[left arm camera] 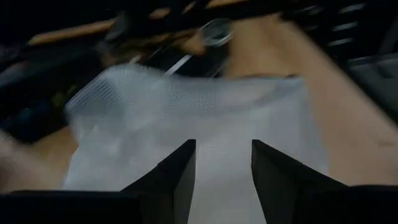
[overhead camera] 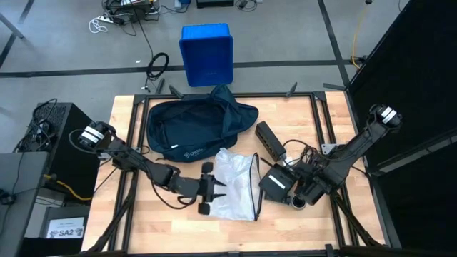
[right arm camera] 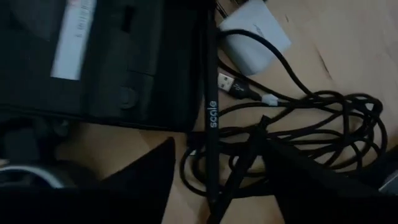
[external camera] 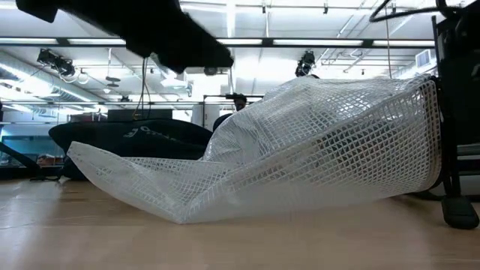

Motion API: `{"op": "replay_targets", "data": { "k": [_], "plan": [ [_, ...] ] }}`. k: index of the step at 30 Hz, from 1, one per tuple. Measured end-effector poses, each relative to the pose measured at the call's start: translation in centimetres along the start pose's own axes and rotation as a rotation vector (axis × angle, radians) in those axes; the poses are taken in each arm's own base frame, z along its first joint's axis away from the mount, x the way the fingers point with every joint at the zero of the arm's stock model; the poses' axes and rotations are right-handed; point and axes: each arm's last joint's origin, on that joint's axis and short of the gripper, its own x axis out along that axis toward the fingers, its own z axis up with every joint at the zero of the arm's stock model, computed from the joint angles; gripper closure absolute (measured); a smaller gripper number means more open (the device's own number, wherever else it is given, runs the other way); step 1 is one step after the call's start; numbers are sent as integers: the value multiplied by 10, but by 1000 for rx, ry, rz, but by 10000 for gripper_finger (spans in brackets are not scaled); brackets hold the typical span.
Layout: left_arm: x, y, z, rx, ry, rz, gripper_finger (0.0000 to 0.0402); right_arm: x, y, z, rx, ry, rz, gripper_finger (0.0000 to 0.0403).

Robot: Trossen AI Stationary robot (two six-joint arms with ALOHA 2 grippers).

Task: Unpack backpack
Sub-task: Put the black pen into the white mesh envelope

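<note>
The backpack (overhead camera: 194,127) lies flat at the far middle of the table (overhead camera: 128,114), dark navy, with a short white stripe and a small white logo label on its near edge; the lettering on the label is too small to read. In the low view it (external camera: 127,139) shows as a low dark mound behind a white mesh bag (external camera: 300,142), with pale writing on its side that cannot be made out.

The mesh bag (overhead camera: 234,184) lies crumpled just in front of the backpack, toward the near middle of the table. The left gripper (overhead camera: 208,188) sits at the bag's left edge. In the left wrist view its fingers (left arm camera: 176,180) stand a moderate gap apart, well above the mesh (left arm camera: 186,118); nothing is pinched between them.

To the right of the bag lie a black box (overhead camera: 274,184), a long dark bar (overhead camera: 269,140) and a tangle of black cable (overhead camera: 303,160). The right gripper (overhead camera: 303,191) is down among these things at the near right. In the right wrist view its fingers (right arm camera: 146,180) are spread apart over the cable (right arm camera: 298,124), closed on nothing. A dark strap (right arm camera: 211,118) there carries the word "scale" in white, beside a USB plug (right arm camera: 229,83) and a white charger (right arm camera: 255,34).

Beyond the table's far edge a blue bin (overhead camera: 207,54) stands on the floor. A label reading "SA2" (overhead camera: 66,230) sits at the near left.
</note>
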Motion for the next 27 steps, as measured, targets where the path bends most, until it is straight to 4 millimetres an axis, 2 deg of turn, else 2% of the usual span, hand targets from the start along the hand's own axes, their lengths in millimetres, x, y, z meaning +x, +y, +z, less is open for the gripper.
{"op": "replay_targets", "data": {
  "k": [4,7,11,14,17,21,24,27],
  "plan": [
    [-6,-17,8,69,-88,-127,275,-13,7,8,-20,-58,42,150],
    [-10,-27,6,96,-82,-112,275,-24,13,17,-38,-167,83,150],
    [-5,-39,-5,94,-52,-87,275,-31,31,33,-96,-328,221,169],
    [9,-48,-10,95,-25,-88,275,-29,53,49,-181,-419,343,191],
    [29,-59,-10,136,15,-83,275,-17,73,63,-279,-461,406,220],
    [54,-73,-5,204,99,-85,275,15,89,73,-343,-387,401,265],
    [66,-80,0,232,164,-84,275,38,99,78,-360,-315,432,299],
    [72,-83,6,232,188,-81,275,54,111,85,-385,-315,516,329]
  ]
}}
